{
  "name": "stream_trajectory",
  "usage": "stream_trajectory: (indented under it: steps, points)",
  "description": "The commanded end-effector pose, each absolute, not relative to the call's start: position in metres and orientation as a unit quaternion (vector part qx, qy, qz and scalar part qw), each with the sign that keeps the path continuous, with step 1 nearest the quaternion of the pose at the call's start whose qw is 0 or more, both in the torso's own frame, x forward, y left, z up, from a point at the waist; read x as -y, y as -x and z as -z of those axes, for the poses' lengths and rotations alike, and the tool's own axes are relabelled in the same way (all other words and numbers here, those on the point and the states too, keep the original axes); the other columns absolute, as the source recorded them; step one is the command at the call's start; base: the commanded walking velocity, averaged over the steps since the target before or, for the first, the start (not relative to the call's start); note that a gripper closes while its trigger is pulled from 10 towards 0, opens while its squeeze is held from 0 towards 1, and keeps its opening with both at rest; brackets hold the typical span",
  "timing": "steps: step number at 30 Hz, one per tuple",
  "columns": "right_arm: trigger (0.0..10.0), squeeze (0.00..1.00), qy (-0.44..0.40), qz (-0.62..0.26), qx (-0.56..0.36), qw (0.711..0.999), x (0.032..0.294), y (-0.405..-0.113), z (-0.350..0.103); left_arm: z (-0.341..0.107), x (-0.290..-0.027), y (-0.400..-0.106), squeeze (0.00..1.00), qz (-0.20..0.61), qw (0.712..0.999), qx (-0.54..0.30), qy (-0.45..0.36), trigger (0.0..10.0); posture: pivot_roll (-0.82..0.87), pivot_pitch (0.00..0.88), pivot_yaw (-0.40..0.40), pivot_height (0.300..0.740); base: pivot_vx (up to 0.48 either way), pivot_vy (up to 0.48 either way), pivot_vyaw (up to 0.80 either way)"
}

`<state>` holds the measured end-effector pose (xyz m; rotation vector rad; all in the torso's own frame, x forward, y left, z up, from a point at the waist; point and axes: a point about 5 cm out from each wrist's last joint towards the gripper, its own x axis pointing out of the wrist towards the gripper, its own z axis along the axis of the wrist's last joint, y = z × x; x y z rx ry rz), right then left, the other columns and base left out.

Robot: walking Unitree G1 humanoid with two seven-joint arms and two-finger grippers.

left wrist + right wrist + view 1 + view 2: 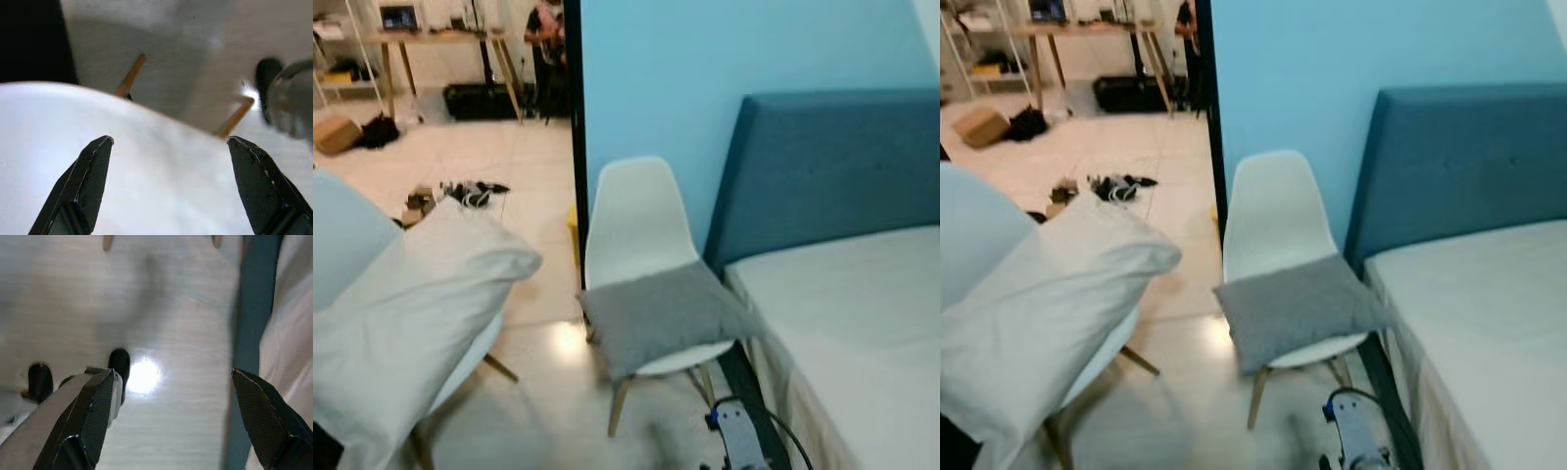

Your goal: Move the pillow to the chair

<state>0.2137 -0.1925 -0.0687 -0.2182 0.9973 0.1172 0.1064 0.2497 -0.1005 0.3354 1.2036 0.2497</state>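
Observation:
A big white pillow lies slanted on a white chair at the left, its corner overhanging the seat. A second white chair stands by the blue wall with a grey cushion on its seat. My left gripper is open above a smooth white surface, either pillow or chair, with wooden chair legs beyond it. My right gripper hangs open over the pale floor beside the bed frame. Part of my right arm shows low between the middle chair and the bed.
A bed with a blue headboard takes up the right side. Through the doorway are a desk, a person, a cardboard box and clutter on the floor. Open floor lies between the two chairs.

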Motion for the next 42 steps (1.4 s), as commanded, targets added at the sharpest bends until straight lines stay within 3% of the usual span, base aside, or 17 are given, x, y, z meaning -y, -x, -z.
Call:
stream_trajectory:
  steps: [1,22,42]
  points:
    - [10.0,0.00,0.114,-0.070,-0.487,0.863,0.188,-0.207,0.073,0.101,-0.250,-0.105,0.00,-0.112,0.802,-0.565,-0.158,10.0,-0.13,0.000,-0.042,0.736,-0.364,0.000,-0.67]
    - [10.0,0.00,0.138,-0.057,-0.524,0.838,0.195,-0.181,0.086,0.105,-0.246,-0.092,0.00,-0.088,0.800,-0.575,-0.146,10.0,-0.14,0.000,-0.034,0.736,-0.015,0.000,-0.71]
    - [10.0,0.00,0.135,-0.040,-0.505,0.852,0.195,-0.196,0.078,0.105,-0.243,-0.094,0.00,-0.095,0.809,-0.566,-0.128,10.0,-0.14,0.000,-0.033,0.736,0.000,0.000,-0.71]
